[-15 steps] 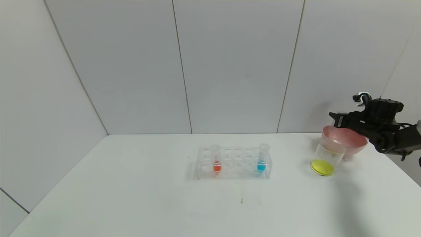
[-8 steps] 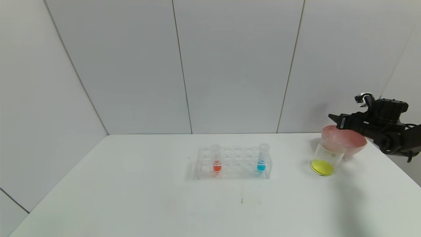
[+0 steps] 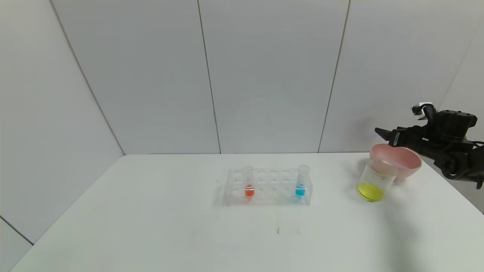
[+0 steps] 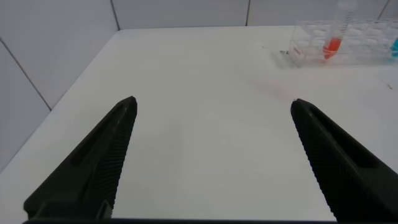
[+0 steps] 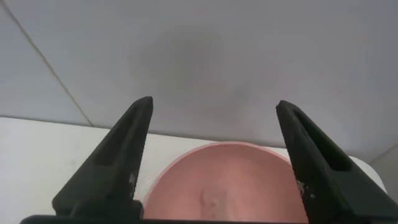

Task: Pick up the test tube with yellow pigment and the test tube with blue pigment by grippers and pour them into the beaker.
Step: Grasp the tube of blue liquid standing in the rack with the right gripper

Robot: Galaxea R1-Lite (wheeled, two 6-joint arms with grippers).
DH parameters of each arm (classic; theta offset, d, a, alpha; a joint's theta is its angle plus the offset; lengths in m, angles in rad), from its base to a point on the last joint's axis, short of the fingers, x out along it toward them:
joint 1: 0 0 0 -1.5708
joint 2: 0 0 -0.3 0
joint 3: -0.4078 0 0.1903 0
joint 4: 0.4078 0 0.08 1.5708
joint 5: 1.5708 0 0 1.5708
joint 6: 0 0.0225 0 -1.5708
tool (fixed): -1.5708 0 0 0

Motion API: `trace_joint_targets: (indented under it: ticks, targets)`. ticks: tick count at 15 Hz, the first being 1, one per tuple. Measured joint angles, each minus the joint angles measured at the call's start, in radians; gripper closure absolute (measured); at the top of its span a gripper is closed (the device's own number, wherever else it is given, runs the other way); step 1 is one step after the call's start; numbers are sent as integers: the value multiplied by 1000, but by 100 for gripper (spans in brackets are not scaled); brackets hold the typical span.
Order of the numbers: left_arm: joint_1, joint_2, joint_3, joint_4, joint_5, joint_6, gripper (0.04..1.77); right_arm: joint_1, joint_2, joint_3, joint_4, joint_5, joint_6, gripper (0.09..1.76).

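Note:
The test tube with blue pigment [image 3: 301, 184] stands upright at the right end of a clear tube rack [image 3: 268, 187] in mid-table; its blue just shows at the edge of the left wrist view [image 4: 395, 45]. No tube holding yellow pigment is in view. The beaker [image 3: 375, 180], right of the rack, has yellow liquid at its bottom. My right gripper [image 3: 380, 132] is open and empty, above the near side of the pink bowl [image 3: 397, 158]; its wrist view [image 5: 214, 102] looks down into the bowl. My left gripper [image 4: 212, 101] is open and empty over bare table, left of the rack.
A tube with red-orange liquid [image 3: 248, 186] stands near the rack's left end. The pink bowl [image 5: 230, 180] touches the beaker's far right side, and a faint pale shape lies in it. White walls close the back and left. The table's right edge is near the bowl.
My right gripper has risen and drawn back to the right, away from the bowl's rim. Beaker, bowl, rack and tubes have not moved.

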Motion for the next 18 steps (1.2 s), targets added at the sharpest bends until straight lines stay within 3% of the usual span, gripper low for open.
trace_joint_targets:
  ticks: [4,13,18]
  targets:
    - [0,0,0,0,0,0,5,89,-128,183,-143,-35,12,30]
    - [0,0,0,0,0,0,5,503,-383,621,-265,-535,89,19]
    - [0,0,0,0,0,0,5,664,-509,834,-303,-663,111,17]
